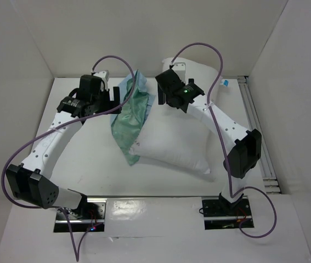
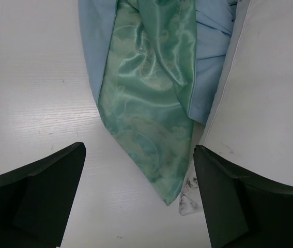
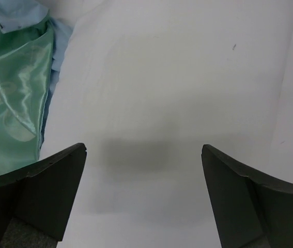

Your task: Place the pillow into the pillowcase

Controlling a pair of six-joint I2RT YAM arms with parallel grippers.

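Top external view first: the pillow point(image 1: 180, 134) lies plump on the middle-right of the tabletop point(image 1: 89, 164). The pillowcase point(image 1: 130, 123) is bunched into a long rumpled strip along the pillow's left edge, touching it, mint face up with blue showing at the far end. Nothing is inside anything yet, so this reads as the opening step: getting hold of the sleeve.

The left hand point(image 1: 114, 94) hovers over the far part of the pillowcase, fingers spread wide and holding nothing. Its wrist view looks down on green satin, with the pillow's seam just beside it. The right hand point(image 1: 159, 96) hangs over the pillow's far left corner, likewise spread and empty, with plain white fabric between its fingers in the right wrist view.

The next move looks like the right hand shifting left toward the pillowcase, while the left stays up and open. Where the sleeve's mouth sits is hard to tell among these folds; possibly it is at the far blue end. One hand would later need a corner of the pillow.

Room is tight at the back, where the wall point(image 1: 144, 38) and both wrists crowd together. Left of the pillowcase there is open tabletop, good ground for dragging the sleeve flat. On the right, a rail point(image 1: 252, 104) runs near the pillow's edge.
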